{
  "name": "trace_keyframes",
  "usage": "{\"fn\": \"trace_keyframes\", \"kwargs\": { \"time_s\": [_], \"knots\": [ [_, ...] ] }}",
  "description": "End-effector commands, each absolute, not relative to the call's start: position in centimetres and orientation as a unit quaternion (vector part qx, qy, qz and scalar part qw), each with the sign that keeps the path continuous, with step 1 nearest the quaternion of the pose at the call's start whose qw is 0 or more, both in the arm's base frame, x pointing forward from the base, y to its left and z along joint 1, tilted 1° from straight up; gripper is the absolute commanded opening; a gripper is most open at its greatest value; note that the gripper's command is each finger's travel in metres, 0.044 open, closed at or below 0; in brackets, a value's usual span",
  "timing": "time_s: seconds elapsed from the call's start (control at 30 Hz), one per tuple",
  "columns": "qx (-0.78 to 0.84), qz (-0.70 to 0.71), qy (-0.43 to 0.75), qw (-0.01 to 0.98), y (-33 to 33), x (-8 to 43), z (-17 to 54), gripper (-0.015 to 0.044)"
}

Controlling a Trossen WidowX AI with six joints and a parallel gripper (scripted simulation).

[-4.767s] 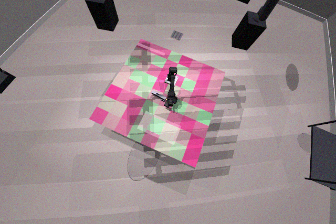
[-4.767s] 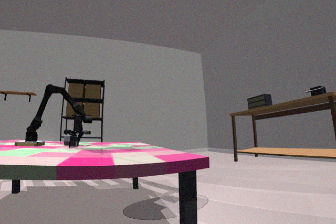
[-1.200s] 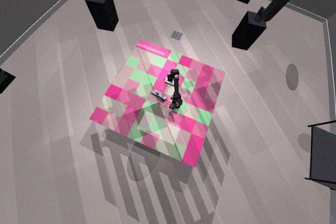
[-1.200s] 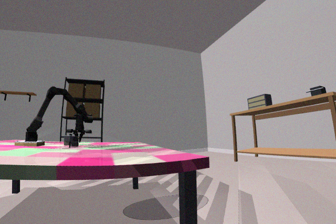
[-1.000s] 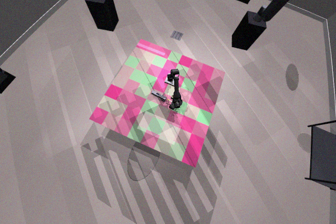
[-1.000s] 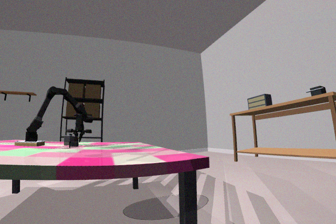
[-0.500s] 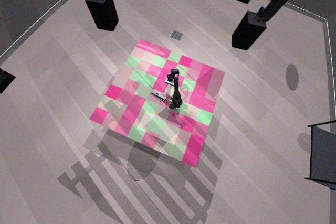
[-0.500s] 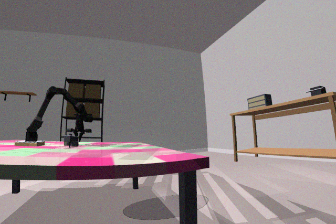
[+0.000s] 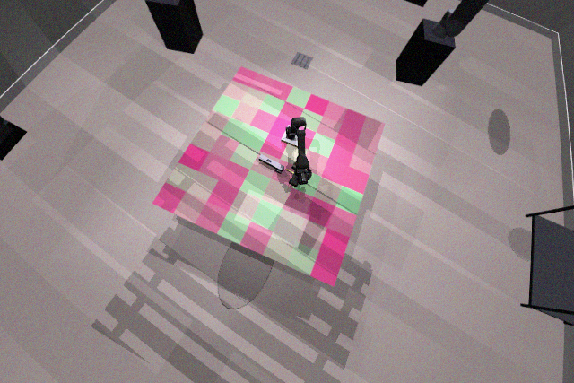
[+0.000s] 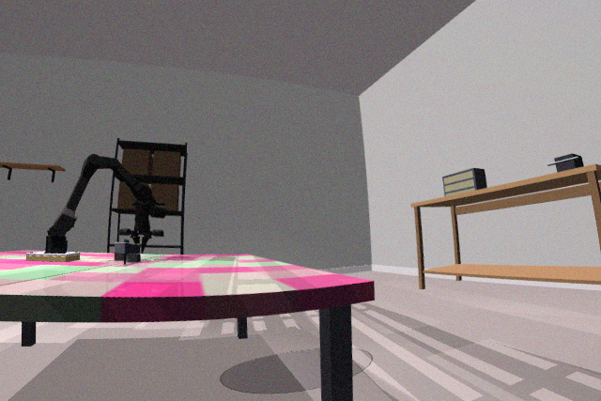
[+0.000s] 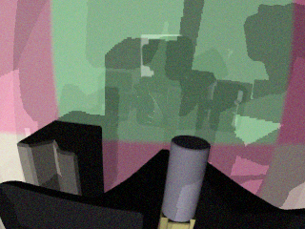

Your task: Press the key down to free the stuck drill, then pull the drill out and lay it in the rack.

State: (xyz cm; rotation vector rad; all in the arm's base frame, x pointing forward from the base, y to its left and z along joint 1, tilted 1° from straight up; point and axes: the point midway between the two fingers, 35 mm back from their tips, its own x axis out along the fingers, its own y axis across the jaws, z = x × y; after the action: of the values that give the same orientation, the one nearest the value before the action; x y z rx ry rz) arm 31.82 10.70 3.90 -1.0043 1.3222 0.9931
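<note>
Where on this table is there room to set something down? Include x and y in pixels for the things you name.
In the top view, between the arm [image 9: 301,144] [image 10: 83,184] and the right table edge [image 9: 370,156], or between the long gray block [image 9: 271,163] [image 10: 127,251] and the lower edge [image 9: 250,248]. Crowded: between block and arm.
</note>
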Motion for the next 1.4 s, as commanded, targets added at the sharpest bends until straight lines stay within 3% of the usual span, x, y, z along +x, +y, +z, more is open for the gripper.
{"fn": "trace_keyframes", "kwargs": {
  "time_s": [0.0,1.37],
  "knots": [
    [-0.428,0.423,0.56,0.569,10.7,31.9,4.2,0.0],
    [-0.428,0.423,0.56,0.569,10.7,31.8,5.3,0.0]
  ]
}}
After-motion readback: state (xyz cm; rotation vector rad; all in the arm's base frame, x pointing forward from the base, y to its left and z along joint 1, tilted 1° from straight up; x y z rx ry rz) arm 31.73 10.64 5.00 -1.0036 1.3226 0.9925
